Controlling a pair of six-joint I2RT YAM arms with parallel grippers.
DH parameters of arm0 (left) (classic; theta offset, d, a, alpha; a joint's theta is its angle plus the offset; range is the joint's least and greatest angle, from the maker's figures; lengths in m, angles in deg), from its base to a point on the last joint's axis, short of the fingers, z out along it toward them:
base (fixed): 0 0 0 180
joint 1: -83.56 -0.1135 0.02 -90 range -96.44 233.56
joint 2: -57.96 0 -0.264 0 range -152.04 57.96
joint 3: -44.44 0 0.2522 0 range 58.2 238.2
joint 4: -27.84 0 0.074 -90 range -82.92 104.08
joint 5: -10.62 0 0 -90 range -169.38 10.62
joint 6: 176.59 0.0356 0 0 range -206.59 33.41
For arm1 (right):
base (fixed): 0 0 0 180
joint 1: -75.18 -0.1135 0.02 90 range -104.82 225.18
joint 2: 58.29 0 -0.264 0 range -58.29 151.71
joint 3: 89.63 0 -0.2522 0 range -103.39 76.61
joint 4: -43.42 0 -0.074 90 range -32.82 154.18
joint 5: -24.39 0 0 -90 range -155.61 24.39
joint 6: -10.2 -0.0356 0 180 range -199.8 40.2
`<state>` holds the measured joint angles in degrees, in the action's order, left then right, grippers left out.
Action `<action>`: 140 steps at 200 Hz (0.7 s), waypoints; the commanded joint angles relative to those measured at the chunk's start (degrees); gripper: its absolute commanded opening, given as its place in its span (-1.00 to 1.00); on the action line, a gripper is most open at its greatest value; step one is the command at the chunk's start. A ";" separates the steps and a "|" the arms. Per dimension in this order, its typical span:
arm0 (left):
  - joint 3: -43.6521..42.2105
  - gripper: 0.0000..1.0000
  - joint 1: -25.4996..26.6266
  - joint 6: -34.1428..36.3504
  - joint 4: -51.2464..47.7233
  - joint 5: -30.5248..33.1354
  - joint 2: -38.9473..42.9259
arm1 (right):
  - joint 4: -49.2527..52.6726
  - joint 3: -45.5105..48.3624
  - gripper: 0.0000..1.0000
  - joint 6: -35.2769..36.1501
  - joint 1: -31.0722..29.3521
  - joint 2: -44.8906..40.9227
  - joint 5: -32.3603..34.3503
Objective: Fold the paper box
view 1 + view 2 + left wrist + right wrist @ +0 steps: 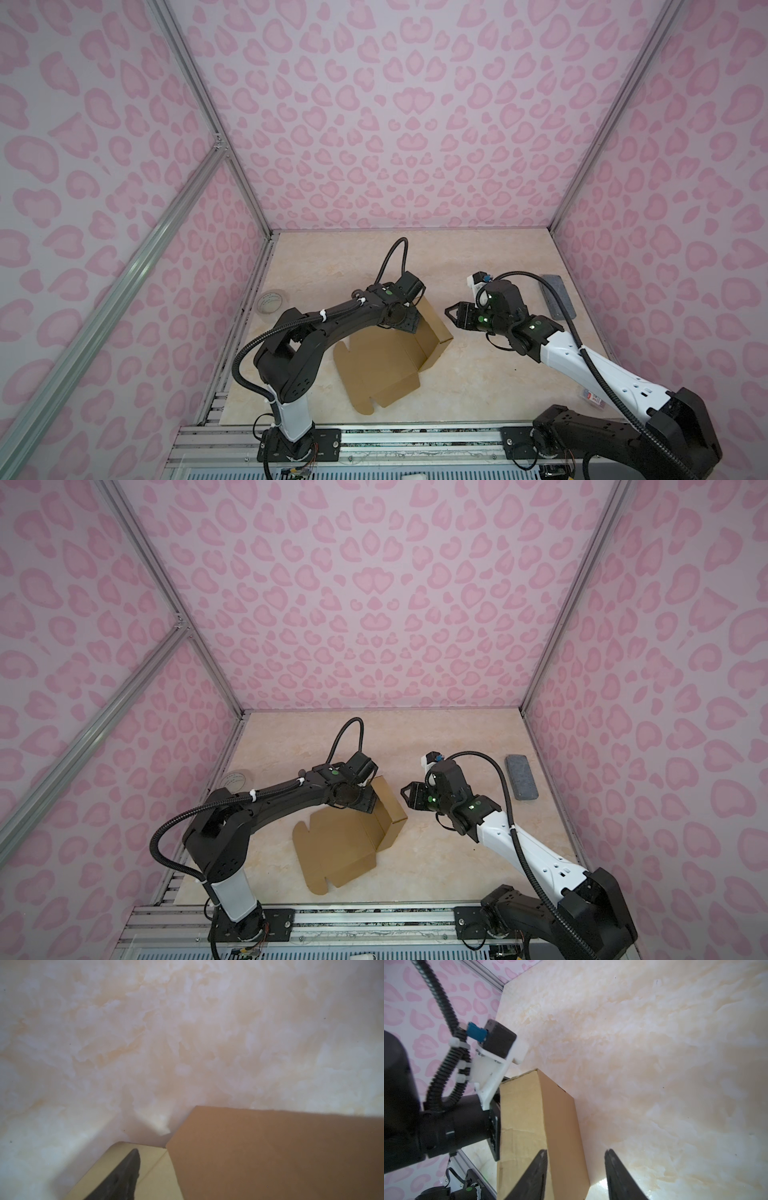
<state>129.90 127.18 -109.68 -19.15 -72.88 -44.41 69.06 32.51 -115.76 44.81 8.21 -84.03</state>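
1. Right gripper (576,1152): jaws half apart and empty, just beside the paper box's (386,361) raised wall.
2. Left gripper (409,323) is at that wall's top. Only one finger (128,1172) shows, but the jaws are mostly open.
3. Likely step: raising the walls. The next move needs one gripper bracing the wall while the other folds.
4. The box is brown cardboard, mid-table, one end upright and the rest flat.

Just the background stuff: a clear tape roll (270,302) by the left edge of the marbled beige counter (478,374), a grey block (558,297) well apart at the far right, and pink-spotted walls (395,124) all round.
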 commanded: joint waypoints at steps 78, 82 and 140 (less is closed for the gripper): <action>-4.63 0.94 -0.13 -0.26 -1.88 1.32 9.18 | 9.17 -7.69 -0.03 6.70 -5.80 -1.18 5.87; -4.86 0.94 -0.17 -0.33 -1.94 1.27 9.51 | 9.53 -8.11 -0.02 7.07 -6.32 -0.97 6.13; -11.05 0.94 -0.13 -1.43 -1.36 0.88 13.87 | 13.18 -13.11 -0.01 10.14 -13.09 2.15 10.95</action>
<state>119.89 127.07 -110.49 -20.57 -71.92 -31.23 80.40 20.25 -107.50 32.65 9.57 -75.85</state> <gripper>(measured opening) 0.971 0.491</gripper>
